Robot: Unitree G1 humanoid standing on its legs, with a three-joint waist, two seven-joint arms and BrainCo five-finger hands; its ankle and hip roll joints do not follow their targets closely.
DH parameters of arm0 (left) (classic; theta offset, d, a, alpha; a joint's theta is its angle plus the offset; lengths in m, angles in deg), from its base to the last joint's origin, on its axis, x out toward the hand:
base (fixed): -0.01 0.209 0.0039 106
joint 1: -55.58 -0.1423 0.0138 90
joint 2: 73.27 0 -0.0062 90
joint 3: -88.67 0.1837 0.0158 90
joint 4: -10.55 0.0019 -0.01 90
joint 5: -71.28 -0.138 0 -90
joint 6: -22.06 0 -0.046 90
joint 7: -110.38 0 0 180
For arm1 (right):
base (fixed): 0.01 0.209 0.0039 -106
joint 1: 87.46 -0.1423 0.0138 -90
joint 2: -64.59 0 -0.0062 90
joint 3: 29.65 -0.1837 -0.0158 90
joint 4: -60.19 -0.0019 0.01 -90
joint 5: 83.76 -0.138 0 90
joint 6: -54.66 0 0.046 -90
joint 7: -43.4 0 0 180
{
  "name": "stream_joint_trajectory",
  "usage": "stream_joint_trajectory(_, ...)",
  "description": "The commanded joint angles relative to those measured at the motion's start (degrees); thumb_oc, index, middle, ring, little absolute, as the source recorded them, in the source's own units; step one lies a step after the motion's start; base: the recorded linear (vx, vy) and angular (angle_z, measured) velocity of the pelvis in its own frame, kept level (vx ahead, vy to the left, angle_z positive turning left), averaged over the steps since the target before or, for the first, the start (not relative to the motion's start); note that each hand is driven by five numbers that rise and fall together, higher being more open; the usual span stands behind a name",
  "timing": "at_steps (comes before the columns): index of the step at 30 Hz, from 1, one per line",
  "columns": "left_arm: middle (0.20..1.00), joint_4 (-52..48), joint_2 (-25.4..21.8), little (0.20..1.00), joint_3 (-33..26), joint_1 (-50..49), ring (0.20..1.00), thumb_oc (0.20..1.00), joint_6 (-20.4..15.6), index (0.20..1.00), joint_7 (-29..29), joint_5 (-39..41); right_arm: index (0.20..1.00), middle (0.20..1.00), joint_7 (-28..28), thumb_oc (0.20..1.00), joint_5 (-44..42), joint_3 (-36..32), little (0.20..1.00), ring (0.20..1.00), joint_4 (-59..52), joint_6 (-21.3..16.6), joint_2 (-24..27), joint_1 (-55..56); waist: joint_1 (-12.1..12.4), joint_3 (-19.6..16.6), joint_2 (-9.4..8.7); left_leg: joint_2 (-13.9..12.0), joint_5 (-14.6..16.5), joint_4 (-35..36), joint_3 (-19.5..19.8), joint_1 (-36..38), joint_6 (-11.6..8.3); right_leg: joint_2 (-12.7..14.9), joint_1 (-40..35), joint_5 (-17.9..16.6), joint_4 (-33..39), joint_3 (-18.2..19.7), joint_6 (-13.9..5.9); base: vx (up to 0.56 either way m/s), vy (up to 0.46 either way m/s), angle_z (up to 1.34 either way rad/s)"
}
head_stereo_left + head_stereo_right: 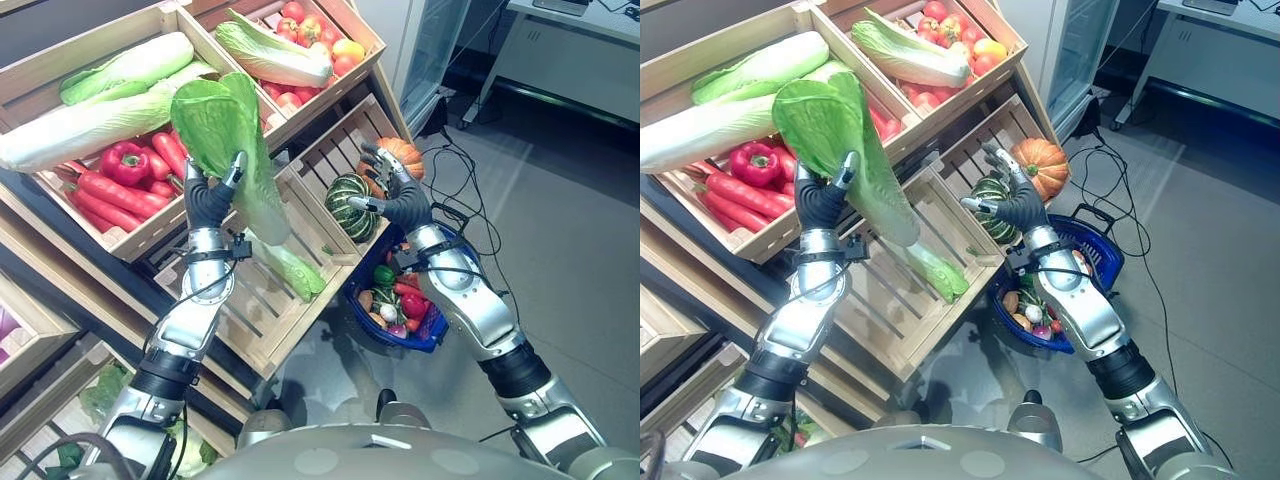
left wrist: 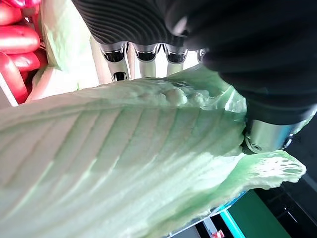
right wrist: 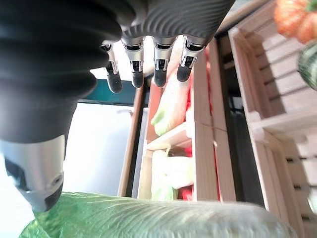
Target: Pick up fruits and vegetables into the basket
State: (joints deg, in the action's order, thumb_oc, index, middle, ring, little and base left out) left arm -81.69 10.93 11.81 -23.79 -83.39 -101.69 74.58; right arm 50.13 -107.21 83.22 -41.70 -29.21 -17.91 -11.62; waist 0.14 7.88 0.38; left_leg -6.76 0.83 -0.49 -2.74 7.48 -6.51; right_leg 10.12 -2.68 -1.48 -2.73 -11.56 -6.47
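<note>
My left hand (image 1: 208, 200) is raised in front of the crates, shut on a long Chinese cabbage (image 1: 228, 135) that stands upright with its broad green leaves on top. In the left wrist view the pale leaf (image 2: 124, 163) lies across the fingers (image 2: 143, 54), with the thumb pressed on it. My right hand (image 1: 398, 195) hovers open before the pumpkin crate, its fingers (image 3: 157, 67) straight and holding nothing. The blue basket (image 1: 432, 340) stands on the floor below the right forearm, with several small vegetables inside.
Tilted wooden crates hold more Chinese cabbages (image 1: 100, 110), red peppers (image 1: 125, 160), carrots (image 1: 110, 195) and tomatoes (image 1: 310, 30). An orange pumpkin (image 1: 405, 155) and a green squash (image 1: 352, 205) share the right crate. Another cabbage (image 1: 298, 272) lies in the lower crate. Grey floor extends right.
</note>
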Motion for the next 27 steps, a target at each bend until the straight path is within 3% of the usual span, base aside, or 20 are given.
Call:
stream_joint_trajectory(1,0.2,-3.2,-2.4,0.2,0.4,4.4,0.2,0.2,-5.0,0.2,0.5,-3.3,1.0,1.0,-3.9,1.0,-4.8,1.8,1.0,1.0,-4.1,1.4,-2.3,-2.6,1.0,-0.8,-2.86,0.9,6.5,-2.9,-3.3,-0.6,2.81,5.5,-3.2,3.1,-0.8,0.0,-4.63,0.01,0.002,0.03)
stream_joint_trajectory(12,0.2,-3.9,-2.5,0.2,7.0,9.0,0.2,0.2,-4.8,0.2,3.3,-9.1,1.0,1.0,-3.7,1.0,-9.5,8.4,1.0,1.0,1.9,3.6,-5.1,-6.4,2.0,-0.9,-3.39,1.0,6.4,-2.8,-3.2,-0.6,2.92,5.8,-3.5,2.8,-0.7,-0.8,-4.87,0.0,0.0,0.02)
stream_joint_trajectory(17,0.2,-4.5,-2.4,0.2,9.7,10.6,0.2,0.2,-4.4,0.2,5.5,-9.2,1.0,1.0,-4.3,1.0,-9.8,10.0,1.0,1.0,3.2,2.2,-5.8,-7.2,2.2,-0.8,-3.5,1.0,6.6,-2.9,-3.2,-0.6,3.07,6.0,-3.4,2.7,-0.7,-0.7,-5.0,0.0,-0.002,0.02)
stream_joint_trajectory(27,0.2,-6.8,-0.9,0.2,15.2,12.5,0.2,0.2,-2.6,0.2,7.0,-9.3,1.0,1.0,1.9,1.0,-8.0,10.4,1.0,1.0,5.1,-1.2,-6.7,-9.0,2.1,-0.2,-3.65,1.2,7.1,-3.1,-3.3,-0.9,3.48,6.2,-2.9,2.4,-0.8,-0.5,-5.2,0.0,0.0,0.0)
